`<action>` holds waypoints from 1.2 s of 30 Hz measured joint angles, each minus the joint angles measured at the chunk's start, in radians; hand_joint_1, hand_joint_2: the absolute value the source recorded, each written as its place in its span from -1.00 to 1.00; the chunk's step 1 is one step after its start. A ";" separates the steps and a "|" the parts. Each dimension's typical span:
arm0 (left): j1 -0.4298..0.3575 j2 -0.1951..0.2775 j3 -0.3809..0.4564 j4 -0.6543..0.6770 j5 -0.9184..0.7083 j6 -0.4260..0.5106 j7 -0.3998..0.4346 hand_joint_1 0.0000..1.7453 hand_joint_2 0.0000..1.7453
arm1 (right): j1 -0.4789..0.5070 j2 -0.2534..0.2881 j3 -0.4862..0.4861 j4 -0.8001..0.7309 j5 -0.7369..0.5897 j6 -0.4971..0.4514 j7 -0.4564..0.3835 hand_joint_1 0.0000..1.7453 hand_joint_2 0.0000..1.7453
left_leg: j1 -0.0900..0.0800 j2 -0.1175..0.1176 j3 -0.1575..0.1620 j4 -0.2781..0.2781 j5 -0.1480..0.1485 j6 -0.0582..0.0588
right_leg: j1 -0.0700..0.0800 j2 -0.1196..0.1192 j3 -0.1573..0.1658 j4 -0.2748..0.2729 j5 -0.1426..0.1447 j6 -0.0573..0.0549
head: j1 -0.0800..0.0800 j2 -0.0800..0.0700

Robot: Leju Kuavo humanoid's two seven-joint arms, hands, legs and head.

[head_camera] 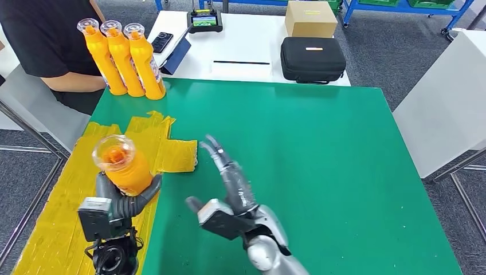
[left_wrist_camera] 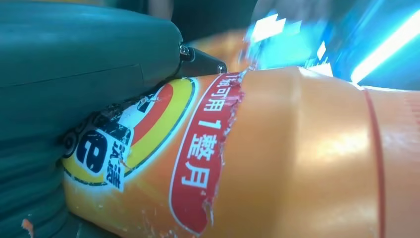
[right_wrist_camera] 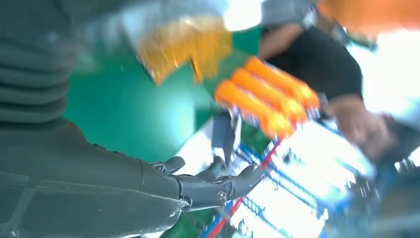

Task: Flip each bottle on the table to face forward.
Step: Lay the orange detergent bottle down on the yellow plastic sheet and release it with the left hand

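Note:
My left hand grips an orange bottle with a clear cap, held upright above the yellow taped patch at the table's left. In the left wrist view the bottle shows its torn red and yellow label against my hand. Three more orange bottles stand in a row at the table's far left corner; the right wrist view shows them blurred. My right hand hovers open over the green table, fingers stretched forward, a little right of the held bottle. Its fingers hold nothing.
A person in black sits at the far left behind the bottle row. A white table behind holds a black case, a cardboard box, a controller and a phone. A white board stands right.

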 joint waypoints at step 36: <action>-0.243 0.097 -0.058 0.682 -1.167 0.369 0.554 -1.00 -1.00 | -0.062 -0.125 -0.131 -0.079 -0.194 0.053 -0.138 -1.00 -1.00 | -0.001 -0.002 0.000 0.000 0.001 0.001 | -0.001 -0.001 0.001 0.000 0.001 0.000 | 0.000 0.000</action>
